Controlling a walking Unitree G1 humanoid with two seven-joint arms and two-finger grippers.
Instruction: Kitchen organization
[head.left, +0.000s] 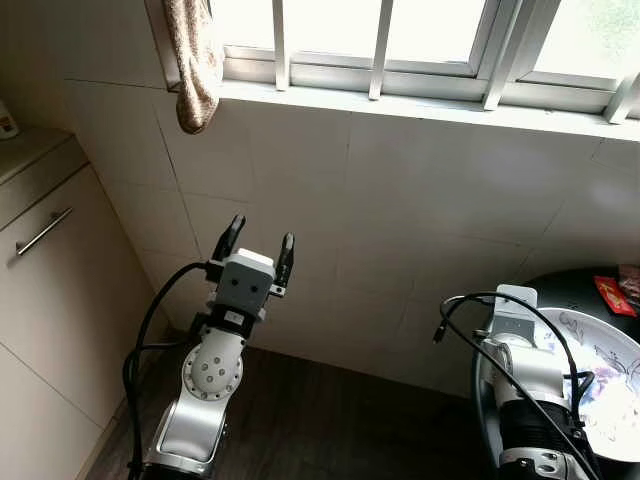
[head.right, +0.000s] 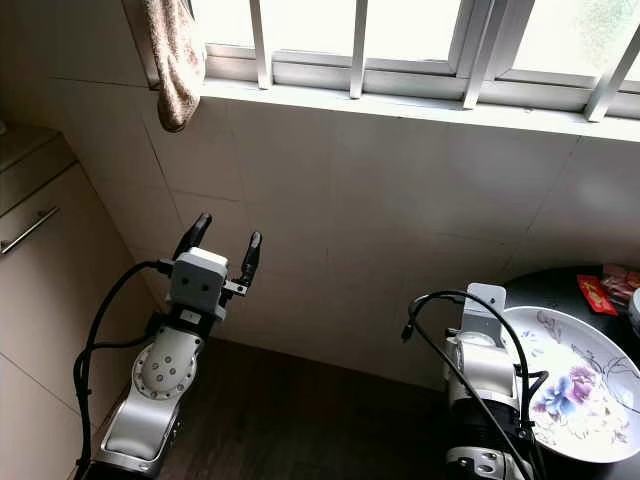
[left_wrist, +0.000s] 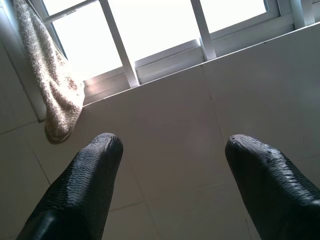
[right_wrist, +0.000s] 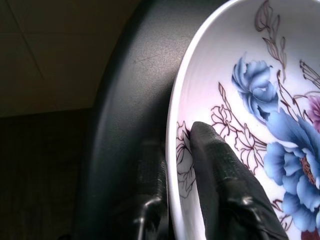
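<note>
A white plate (head.right: 590, 405) painted with blue and purple flowers lies on a round black table (head.right: 556, 290) at the right. In the right wrist view my right gripper (right_wrist: 172, 140) is shut on the plate's (right_wrist: 260, 90) near rim, with one finger (right_wrist: 220, 170) on the inner face and the other under the edge. From the head views the right wrist (head.right: 480, 365) hides those fingers. My left gripper (head.left: 262, 236) is raised in front of the tiled wall, open, nothing between its fingers (left_wrist: 95, 170).
A beige towel (head.left: 196, 60) hangs from the barred window (head.left: 380, 40) above the left arm. A cabinet with a metal handle (head.left: 43, 232) stands at the left. Red packets (head.left: 612, 295) lie on the table behind the plate. Dark floor (head.left: 340, 420) lies between the arms.
</note>
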